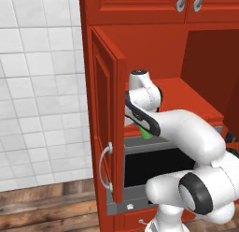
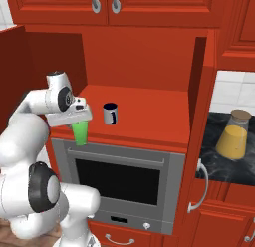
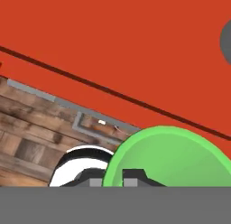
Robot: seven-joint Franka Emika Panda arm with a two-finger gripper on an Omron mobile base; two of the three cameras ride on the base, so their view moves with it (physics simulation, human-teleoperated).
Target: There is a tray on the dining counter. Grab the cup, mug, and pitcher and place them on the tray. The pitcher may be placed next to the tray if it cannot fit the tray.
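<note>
My gripper (image 2: 79, 122) is shut on the rim of the green cup (image 2: 80, 133), which hangs at the front left edge of the red cabinet shelf (image 2: 149, 121), above the oven. From the left base the cup (image 1: 146, 132) peeks out below the gripper (image 1: 142, 126). In the hand view the cup's green rim (image 3: 171, 155) lies right at the gripper (image 3: 113, 179). The grey-white mug (image 2: 110, 113) stands on the shelf, right of the cup. The yellow pitcher (image 2: 233, 139) stands on the black counter at far right. The tray and dining counter are out of view.
Both cabinet doors stand open: one on the left (image 1: 106, 119), one on the right (image 2: 201, 121). The oven (image 2: 119, 181) with its dark window sits under the shelf. Closed red cabinets (image 2: 104, 7) hang above. The floor is wood (image 1: 46, 207).
</note>
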